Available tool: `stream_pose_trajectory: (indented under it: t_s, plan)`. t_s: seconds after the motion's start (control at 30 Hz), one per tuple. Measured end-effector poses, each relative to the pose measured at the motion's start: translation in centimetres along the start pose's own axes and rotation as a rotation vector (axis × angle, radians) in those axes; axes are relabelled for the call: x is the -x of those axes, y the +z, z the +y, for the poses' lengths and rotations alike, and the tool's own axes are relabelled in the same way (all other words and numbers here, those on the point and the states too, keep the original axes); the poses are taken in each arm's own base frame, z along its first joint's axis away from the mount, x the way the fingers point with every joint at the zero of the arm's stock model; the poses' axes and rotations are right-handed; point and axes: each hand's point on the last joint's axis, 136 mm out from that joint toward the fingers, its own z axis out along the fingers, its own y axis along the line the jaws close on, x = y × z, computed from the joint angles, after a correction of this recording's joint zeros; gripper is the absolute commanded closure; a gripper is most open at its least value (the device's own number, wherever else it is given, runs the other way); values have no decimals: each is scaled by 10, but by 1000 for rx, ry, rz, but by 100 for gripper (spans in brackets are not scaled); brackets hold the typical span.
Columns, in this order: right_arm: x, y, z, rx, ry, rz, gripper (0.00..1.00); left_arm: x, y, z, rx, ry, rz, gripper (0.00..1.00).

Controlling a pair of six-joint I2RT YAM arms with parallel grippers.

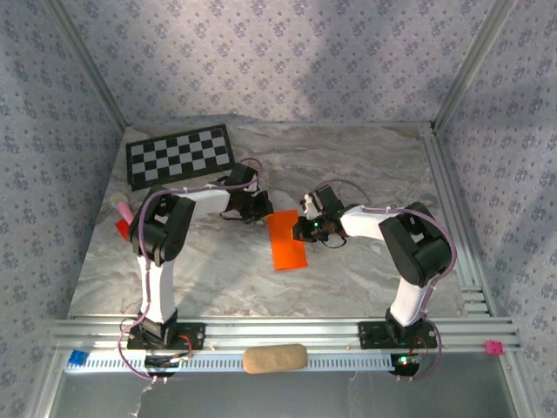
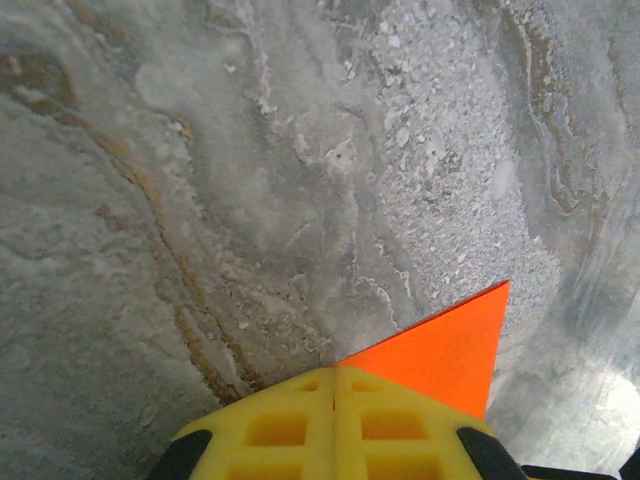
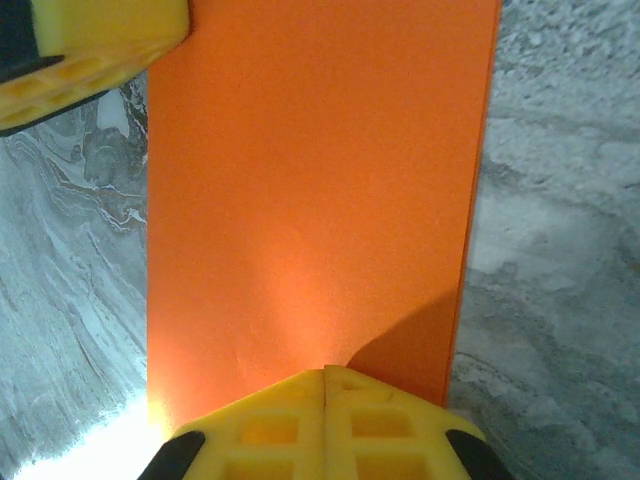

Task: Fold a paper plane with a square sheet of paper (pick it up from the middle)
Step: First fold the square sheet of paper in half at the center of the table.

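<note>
Obs: left gripper (image 2: 333, 372) clenched, pinching one corner of the orange paper (image 3: 310, 180); the corner sticks out ahead and right of its tips. Right gripper (image 3: 325, 372) resting shut on the paper by its right edge. The flat sheet runs straight ahead across the marble table (image 2: 250, 180).

White-and-black arms (image 1: 157, 287), lilac cables (image 1: 449, 237), yellow gridded jaws.

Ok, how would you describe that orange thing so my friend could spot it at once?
Look at the grey marbled table, near its middle. There sits an orange paper rectangle, pinched by the left gripper and touched by the right gripper. It is plain bright orange, unlike the black-and-white checkerboard sheet behind it.
</note>
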Motion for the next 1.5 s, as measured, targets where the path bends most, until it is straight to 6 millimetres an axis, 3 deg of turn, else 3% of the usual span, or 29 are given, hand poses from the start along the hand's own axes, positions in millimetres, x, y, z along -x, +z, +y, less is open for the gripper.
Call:
stream_pose_trajectory:
  t_s: [0.63,0.83,1.0,1.13,1.3,1.5]
  plan:
    - [0,0,0,0,0,0,100,11,-4,5,-6,-45,-32,91]
    - [0,0,0,0,0,-1,100,13,-23,-7,17,-2,-89,87]
    - [0,0,0,-1,0,-2,100,-2,-46,-31,-12,58,-119,86]
    - [0,0,0,-1,0,-2,100,-23,-44,-37,-21,89,-88,87]
    - [0,-1,0,-2,0,-3,100,-62,-24,-27,-42,70,-1,89]
    - [-2,-1,-1,-4,1,-2,100,-77,-13,-10,-40,40,29,89]
